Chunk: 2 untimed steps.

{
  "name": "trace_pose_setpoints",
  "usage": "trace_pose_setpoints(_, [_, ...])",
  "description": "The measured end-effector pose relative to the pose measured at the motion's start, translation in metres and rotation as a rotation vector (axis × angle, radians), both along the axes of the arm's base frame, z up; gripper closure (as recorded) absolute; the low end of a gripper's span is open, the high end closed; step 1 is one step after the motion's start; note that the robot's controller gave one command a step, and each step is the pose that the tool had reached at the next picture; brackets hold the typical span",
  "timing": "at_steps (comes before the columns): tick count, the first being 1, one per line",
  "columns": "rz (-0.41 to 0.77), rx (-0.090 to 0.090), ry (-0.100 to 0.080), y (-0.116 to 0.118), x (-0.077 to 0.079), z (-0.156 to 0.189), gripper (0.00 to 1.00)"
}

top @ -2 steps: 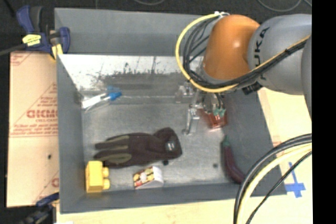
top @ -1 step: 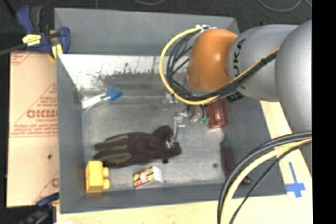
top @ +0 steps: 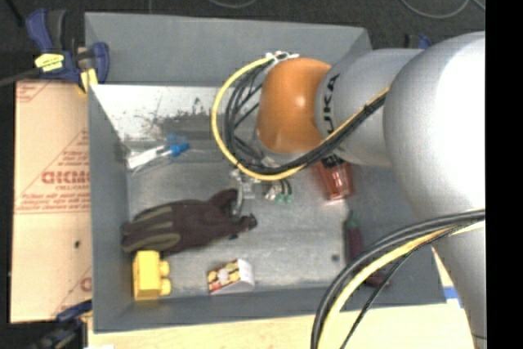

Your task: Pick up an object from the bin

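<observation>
- I see a dark brown glove [top: 184,226], limp and slightly crumpled, lying flat on the floor of the bin [top: 302,253].
- It lies left of centre, its length running left to right.
- Its right end sits just beneath the tool [top: 245,199].

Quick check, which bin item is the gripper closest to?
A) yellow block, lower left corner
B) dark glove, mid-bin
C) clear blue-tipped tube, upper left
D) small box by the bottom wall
B: the gripper sits at the right-hand end of the dark glove. The yellow block, the small box and the clear blue-tipped tube all lie further off.
</observation>
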<state>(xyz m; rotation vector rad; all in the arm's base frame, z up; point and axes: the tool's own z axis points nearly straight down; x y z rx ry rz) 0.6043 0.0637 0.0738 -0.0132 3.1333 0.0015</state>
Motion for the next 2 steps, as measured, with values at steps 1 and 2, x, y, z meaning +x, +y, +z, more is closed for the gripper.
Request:
trace_pose_setpoints(1, [0.0, 0.0, 0.0, 0.0, 0.0, 0.0, 1.0])
trace_pose_setpoints(2, [0.037, -0.001, -0.006, 0.002, -0.007, 0.147, 1.0])
